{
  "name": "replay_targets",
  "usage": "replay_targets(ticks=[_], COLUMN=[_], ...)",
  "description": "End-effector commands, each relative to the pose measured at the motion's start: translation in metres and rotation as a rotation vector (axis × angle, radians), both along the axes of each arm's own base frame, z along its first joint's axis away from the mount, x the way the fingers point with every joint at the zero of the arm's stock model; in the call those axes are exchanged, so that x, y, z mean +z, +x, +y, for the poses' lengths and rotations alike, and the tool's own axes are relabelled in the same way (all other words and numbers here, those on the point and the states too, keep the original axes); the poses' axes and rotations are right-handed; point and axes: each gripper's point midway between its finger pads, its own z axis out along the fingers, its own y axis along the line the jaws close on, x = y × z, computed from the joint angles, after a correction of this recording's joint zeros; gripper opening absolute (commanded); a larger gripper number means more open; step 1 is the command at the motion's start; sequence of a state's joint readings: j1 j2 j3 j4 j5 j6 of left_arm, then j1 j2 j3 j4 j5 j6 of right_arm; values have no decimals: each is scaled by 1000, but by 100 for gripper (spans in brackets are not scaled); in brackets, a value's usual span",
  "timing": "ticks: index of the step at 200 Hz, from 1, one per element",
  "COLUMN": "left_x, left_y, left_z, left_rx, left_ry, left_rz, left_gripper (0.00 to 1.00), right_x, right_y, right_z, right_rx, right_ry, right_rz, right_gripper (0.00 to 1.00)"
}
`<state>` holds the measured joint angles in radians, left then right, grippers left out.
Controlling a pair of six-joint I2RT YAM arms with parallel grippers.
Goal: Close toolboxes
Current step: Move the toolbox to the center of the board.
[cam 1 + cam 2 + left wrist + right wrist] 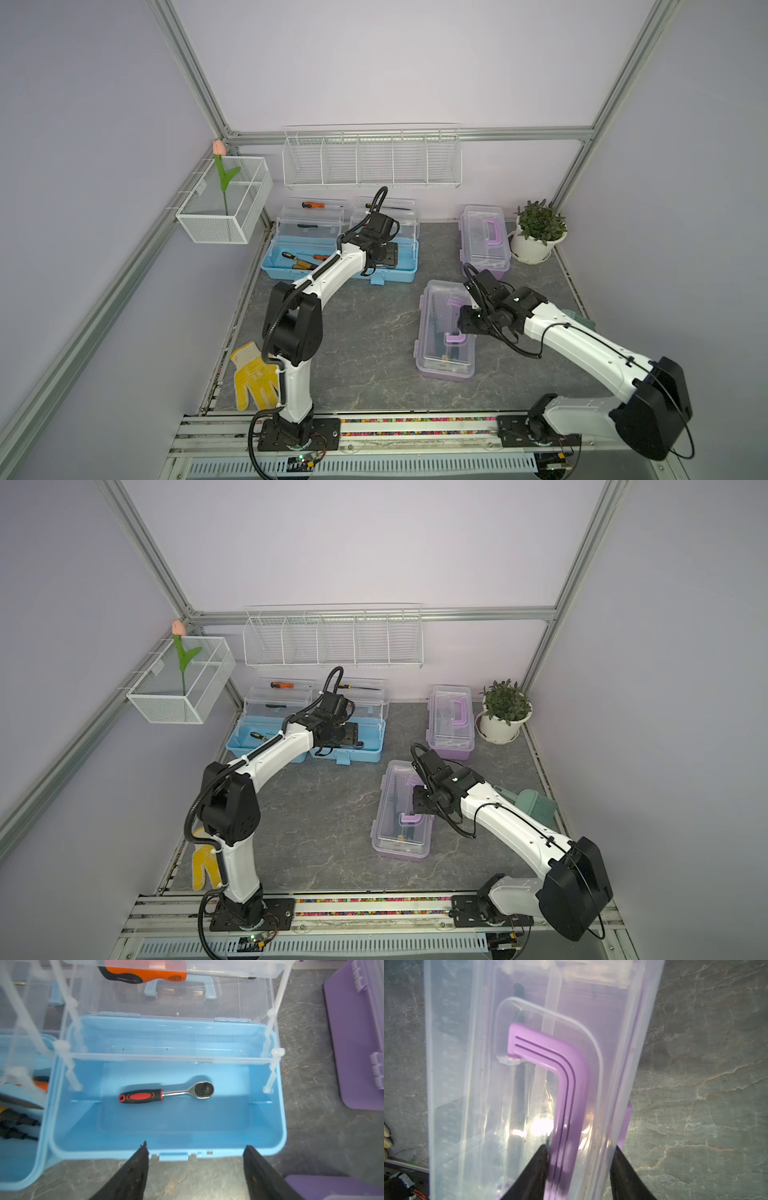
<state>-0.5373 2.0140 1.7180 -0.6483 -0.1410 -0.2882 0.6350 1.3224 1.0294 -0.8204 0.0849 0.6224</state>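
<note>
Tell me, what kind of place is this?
Likely a robot lab booth dressed as a workshop: metal frame, robot arms bolted to a rail, and toolboxes on the table.

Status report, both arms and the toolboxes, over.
Left tool open over open blue box, ratchet flat inside. Right tool open, straddling handle of near purple box. Other blue box open; far purple box lid down.

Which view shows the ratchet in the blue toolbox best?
The left wrist view: the ratchet lies in full sight on the floor of the open blue toolbox, grip and chrome head clear. In both top views the left arm hides it. The right wrist view shows a purple toolbox instead.
</note>
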Motion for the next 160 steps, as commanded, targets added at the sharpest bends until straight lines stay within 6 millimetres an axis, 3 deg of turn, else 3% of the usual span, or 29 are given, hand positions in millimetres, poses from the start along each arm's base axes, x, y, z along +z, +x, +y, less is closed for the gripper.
replay_targets(ticks=[1,61,116,160], left_x=[-3,-33,-66,-92], left_y=[14,44,32,14], left_z=[-5,7,22,26], left_rx=[-31,-6,-13,-29], left_ry=[33,98,140,151], left_rz=[-1,67,155,242], left_gripper=[73,73,73,71], right_x=[-11,-7,5,11], right_y=[14,65,97,121], right_z=[-12,-26,-44,-29], right_rx=[3,-33,-106,-53], right_ry=[-75,-115,-127,-93], right_rz=[7,-34,-84,-132], right_gripper=[39,30,24,21])
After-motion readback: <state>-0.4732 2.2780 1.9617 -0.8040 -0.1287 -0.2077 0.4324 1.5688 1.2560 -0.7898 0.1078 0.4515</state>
